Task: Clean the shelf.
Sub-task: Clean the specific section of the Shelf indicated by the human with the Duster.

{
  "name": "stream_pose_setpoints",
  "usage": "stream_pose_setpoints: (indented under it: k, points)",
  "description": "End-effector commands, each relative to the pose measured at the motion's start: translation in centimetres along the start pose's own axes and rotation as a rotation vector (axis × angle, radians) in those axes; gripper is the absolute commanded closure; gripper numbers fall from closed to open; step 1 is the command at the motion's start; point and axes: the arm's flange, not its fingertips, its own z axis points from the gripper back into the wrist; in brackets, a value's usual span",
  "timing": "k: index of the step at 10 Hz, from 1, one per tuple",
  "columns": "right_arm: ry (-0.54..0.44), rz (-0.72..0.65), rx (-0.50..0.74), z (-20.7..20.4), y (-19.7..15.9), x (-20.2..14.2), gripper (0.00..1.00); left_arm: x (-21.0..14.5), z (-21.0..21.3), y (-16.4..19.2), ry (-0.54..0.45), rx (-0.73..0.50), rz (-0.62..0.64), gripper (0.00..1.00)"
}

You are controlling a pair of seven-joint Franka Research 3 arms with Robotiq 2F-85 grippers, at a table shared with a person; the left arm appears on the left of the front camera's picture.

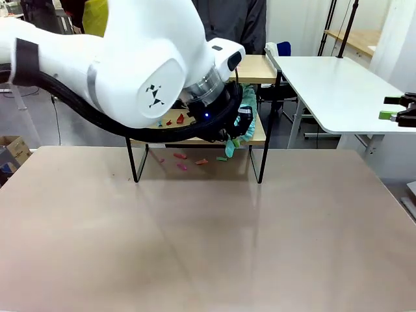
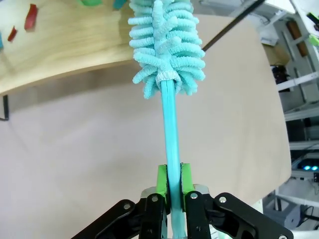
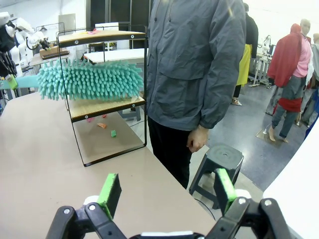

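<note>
Firmly held by left gripper (image 2: 173, 174), duster (image 2: 167, 40) crosses shelf's (image 2: 65, 45) lower-board edge.

Teal duster (image 2: 167, 50), handle tight between green-padded left fingers (image 2: 161, 181), head at the shelf (image 2: 65, 45) board's edge.

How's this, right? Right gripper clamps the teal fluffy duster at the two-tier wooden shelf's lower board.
Wrong arm: the left gripper clamps the teal fluffy duster, per left wrist view. Rest holds: lower board of the wooden shelf.
</note>
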Motion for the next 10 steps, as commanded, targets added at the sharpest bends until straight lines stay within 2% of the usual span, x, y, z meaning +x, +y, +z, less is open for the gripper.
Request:
stream_pose_setpoints:
  k: [1,5,6,8,10]
  points:
    - [-0.003,0.005,0.002,-0.2,0.1,0.3,0.00,0.3,-1.3,-1.6,-0.013,0.030,0.049,0.87]
    - [-0.003,0.005,0.002,-0.2,0.1,0.3,0.00,0.4,-4.3,-1.7,0.080,0.010,0.056,0.87]
    - [-0.003,0.005,0.002,-0.2,0.1,0.3,0.00,-0.3,-3.3,-0.5,0.043,0.008,0.042,0.87]
    - [-0.003,0.005,0.002,-0.2,0.1,0.3,0.00,-0.3,-4.3,-0.8,0.065,0.002,0.043,0.87]
    - [-0.003,0.005,0.002,-0.2,0.1,0.3,0.00,-0.4,-2.8,1.2,0.104,0.087,0.045,0.87]
